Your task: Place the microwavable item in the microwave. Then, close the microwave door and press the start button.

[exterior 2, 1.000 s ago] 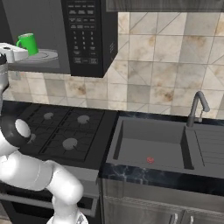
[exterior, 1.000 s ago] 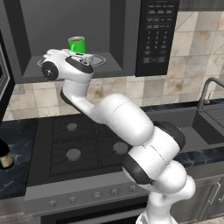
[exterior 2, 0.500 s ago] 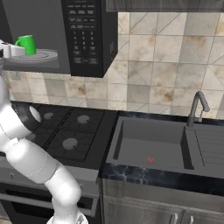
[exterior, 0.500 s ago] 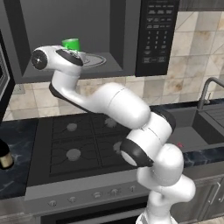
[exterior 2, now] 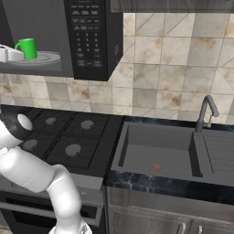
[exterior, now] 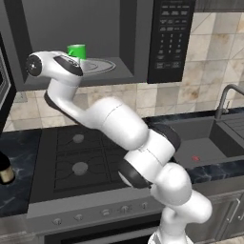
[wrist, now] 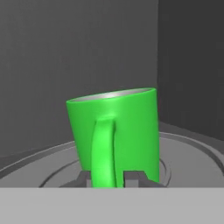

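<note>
The bright green mug (exterior: 76, 50) (exterior 2: 27, 48) is inside the open microwave (exterior: 171, 43) (exterior 2: 93, 36), over the left part of the round glass turntable (exterior: 98, 66) (exterior 2: 46, 58). My gripper (exterior: 75, 61) (exterior 2: 18, 51) (wrist: 109, 177) reaches in from the front left and is shut on the mug's handle (wrist: 103, 153). In the hand view the mug (wrist: 116, 131) leans slightly. Its base is hidden, so I cannot tell whether it rests on the turntable (wrist: 192, 153). The microwave door (exterior: 4, 81) hangs open at the far left.
Below the microwave lies a black stovetop (exterior: 78, 157) (exterior 2: 59, 132). A dark bottle (exterior: 5, 170) stands at the counter's left edge. The sink (exterior: 224, 138) (exterior 2: 155, 153) with its faucet (exterior 2: 205, 112) is to the right. The keypad panel (exterior: 170, 28) (exterior 2: 87, 32) is on the microwave's right side.
The mug has dropped a little toward the turntable, still in my grip. The arm's elbow has shifted slightly to the left and the hand has moved slightly left.
</note>
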